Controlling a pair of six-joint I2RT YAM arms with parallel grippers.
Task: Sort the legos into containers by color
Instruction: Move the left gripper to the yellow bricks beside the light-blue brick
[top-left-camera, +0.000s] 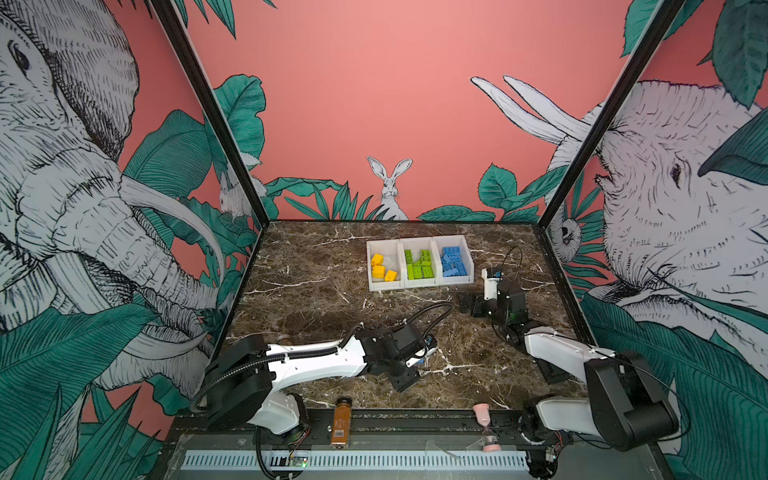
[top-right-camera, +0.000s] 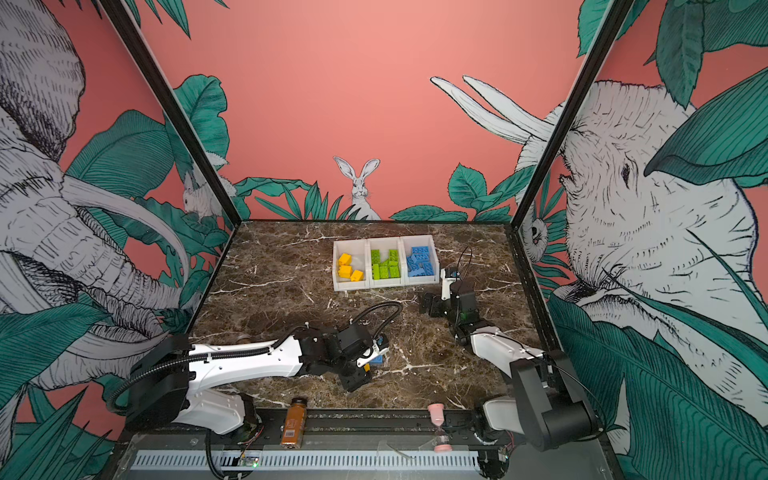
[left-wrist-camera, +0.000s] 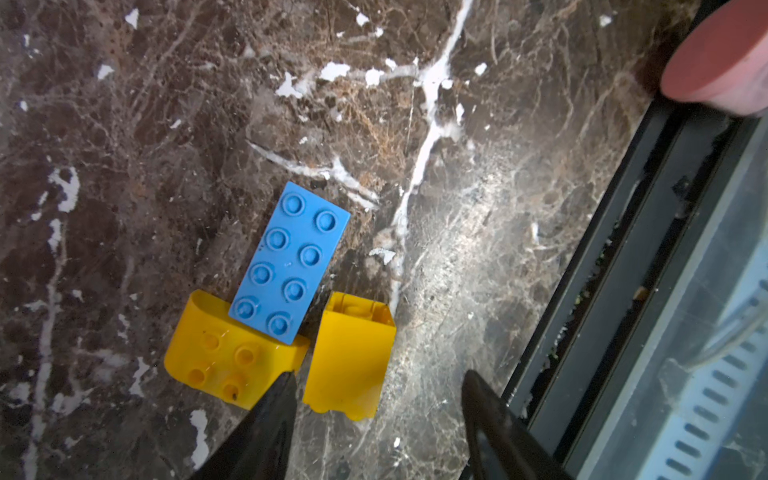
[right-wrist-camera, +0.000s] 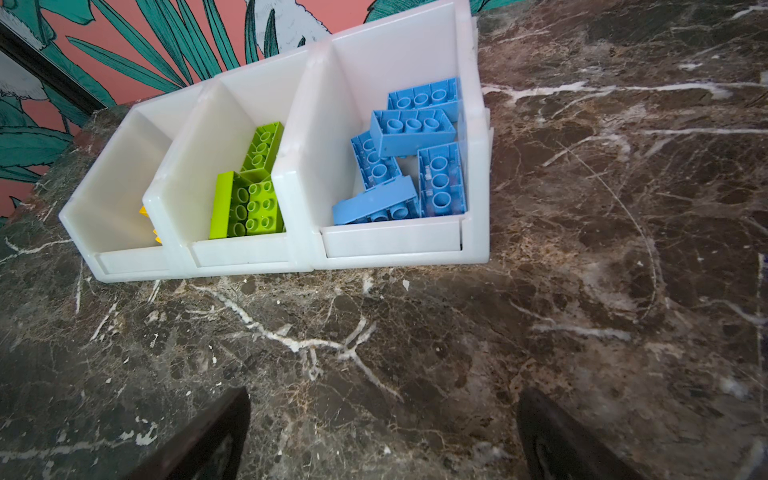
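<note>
The table (top-left-camera: 316, 299) is glossy dark-brown marble shot with white veins, boxed in by pink jungle-print walls (top-left-camera: 374, 104). The containers (top-left-camera: 419, 286) are three smooth white boxy bins joined in a row, and they sit at frame centre in both top views with their low lips toward the camera. Yellow legos (top-left-camera: 379, 267) fill the left one, lime legos (top-left-camera: 419, 266) the middle and blue legos (top-left-camera: 453, 262) the right. Three more lie loose at lower centre under the left gripper (left-wrist-camera: 378, 376). A blue brick (left-wrist-camera: 291, 266), oblong and studs up, overlaps a studded yellow brick (left-wrist-camera: 220, 361) at one end. Just beside them a tipped yellow brick (left-wrist-camera: 349, 357) lies on its side, hollow end showing. The left gripper's black tapered jaws stand apart astride the tipped one, with one finger in the gap between the two yellow bricks and the other clear of it. A black rail (left-wrist-camera: 602, 311) edges the table near them. The right gripper (right-wrist-camera: 384, 432) is spread wide over bare marble, just below the row's right end in the top views, and holds nothing. Open marble lies between the arms and left of the containers.
</note>
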